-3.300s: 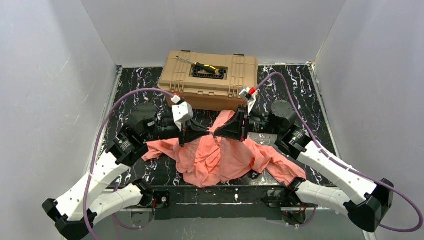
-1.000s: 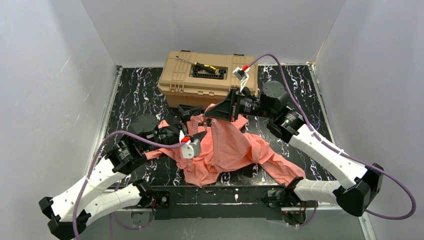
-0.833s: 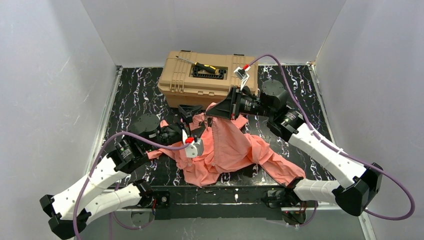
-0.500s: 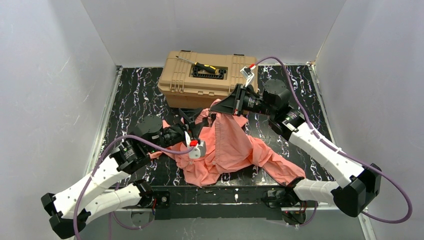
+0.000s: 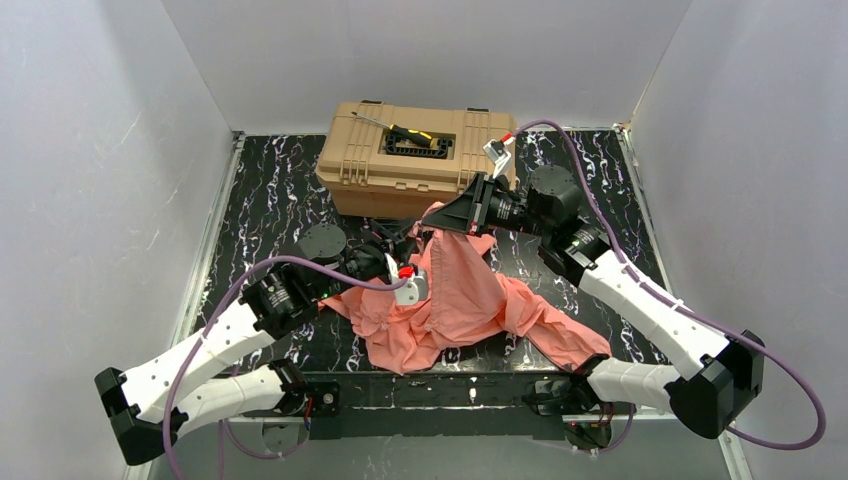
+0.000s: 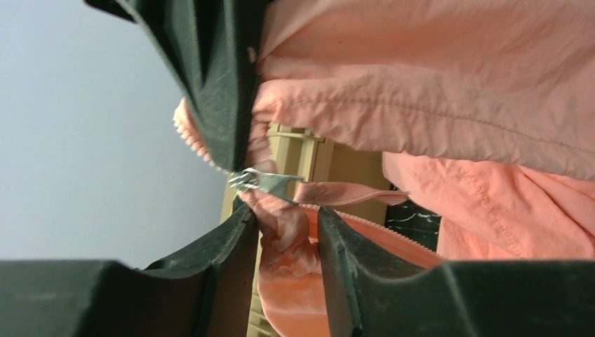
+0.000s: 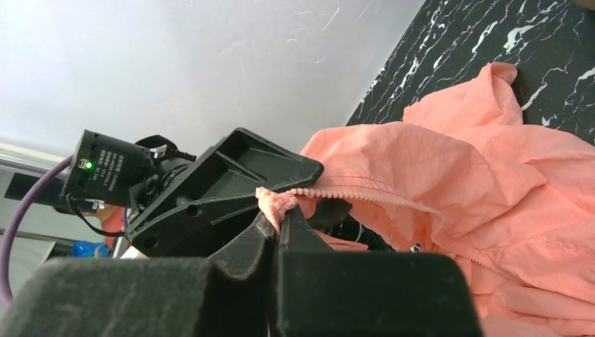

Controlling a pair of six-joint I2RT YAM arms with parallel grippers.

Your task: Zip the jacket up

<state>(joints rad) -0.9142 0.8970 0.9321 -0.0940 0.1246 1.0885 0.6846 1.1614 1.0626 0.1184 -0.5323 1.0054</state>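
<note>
The salmon-pink jacket [image 5: 460, 300] lies crumpled at mid-table, with its top edge lifted. My right gripper [image 5: 432, 222] is shut on that raised edge; in the right wrist view a bunch of fabric sits pinched at its tips [image 7: 279, 213], beside the zipper teeth [image 7: 351, 193]. My left gripper [image 5: 395, 245] is just to the left of it. In the left wrist view its fingers [image 6: 286, 219] press on a wad of jacket fabric from both sides, just below the silver zipper pull [image 6: 270, 184]. The right gripper's black finger [image 6: 217, 84] hangs right above.
A tan toolbox [image 5: 415, 160] stands at the back, right behind both grippers, with a black-and-yellow tool [image 5: 412, 135] on its lid. A sleeve [image 5: 560, 335] trails toward the front right. White walls enclose the black marbled table [image 5: 270, 190].
My left gripper has moved toward the back, to the lifted jacket edge and its jaws have closed in on the fabric. The right gripper has moved toward the back, still gripping.
</note>
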